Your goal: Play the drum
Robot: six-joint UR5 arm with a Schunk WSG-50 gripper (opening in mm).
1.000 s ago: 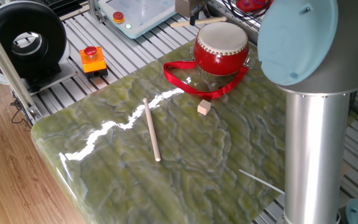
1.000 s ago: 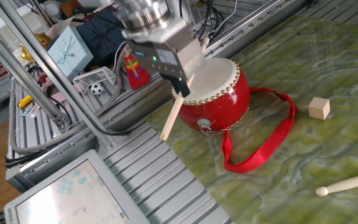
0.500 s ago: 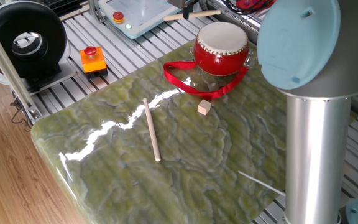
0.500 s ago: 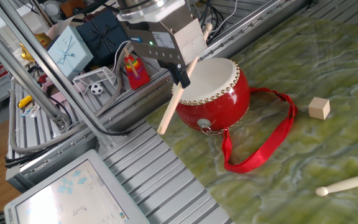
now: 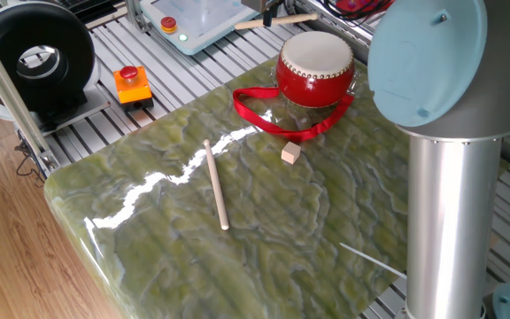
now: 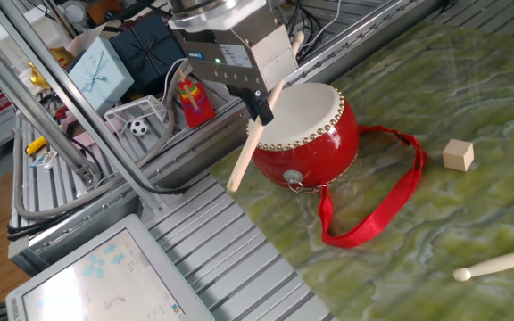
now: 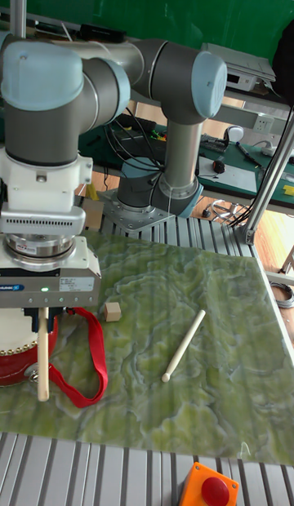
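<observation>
So at this point the setup part looked done to me: the claw (image 6: 261,96) was clamped shut on a wooden drumstick (image 6: 255,135), holding it partway along its length. One end poked out over the metal slats past the table edge. The other end angled up beside the claw, above the rim of the drum (image 6: 310,135). From the other fixed view the stick looked raised off the skin, not resting on it, so my read is it sat at the top of a stroke. What was left was the actual playing, i.e. bringing the stick down on the skin. I can't tell from these shots how many hits had landed.

Going near to far in the one fixed view: a second drumstick (image 5: 216,185) lay loose in the middle of the green marbled table (image 5: 149,239). Past it was a little wooden cube (image 5: 290,153). Beyond that the drum sat right at the far edge of the table.

The drum itself was a small round thing with a glossy red body. It had a cream-white skin on top and a row of studs round the rim. Its long red ribbon strap (image 5: 268,120) lay looped out on the table in front of it. It stood upright, skin facing up.
</observation>
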